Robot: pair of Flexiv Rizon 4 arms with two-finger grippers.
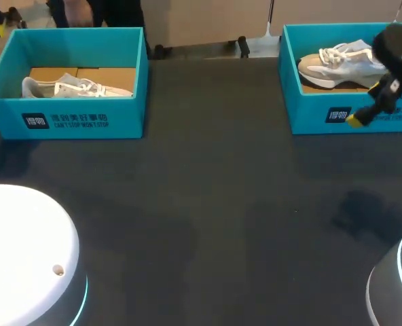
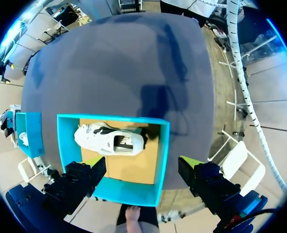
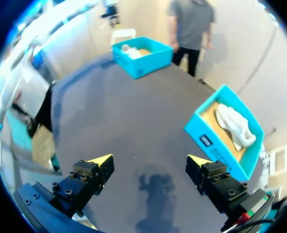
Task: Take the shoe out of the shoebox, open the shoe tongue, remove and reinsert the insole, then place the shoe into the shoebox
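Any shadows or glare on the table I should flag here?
Head view: a shadow darkens the table at its right. Left wrist view: shadow falls past the shoebox. Right wrist view: a shadow lies just ahead of the right tool. No strong glare.

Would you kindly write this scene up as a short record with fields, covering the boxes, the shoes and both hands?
Left side: left teal shoebox holding a pale grey lace-up shoe
Right side: right teal shoebox holding a grey-and-white lace-up shoe
left hand: open, empty, above the left teal shoebox
right hand: open, empty, by the right teal shoebox's front wall
Progress: neither shoe taken out yet
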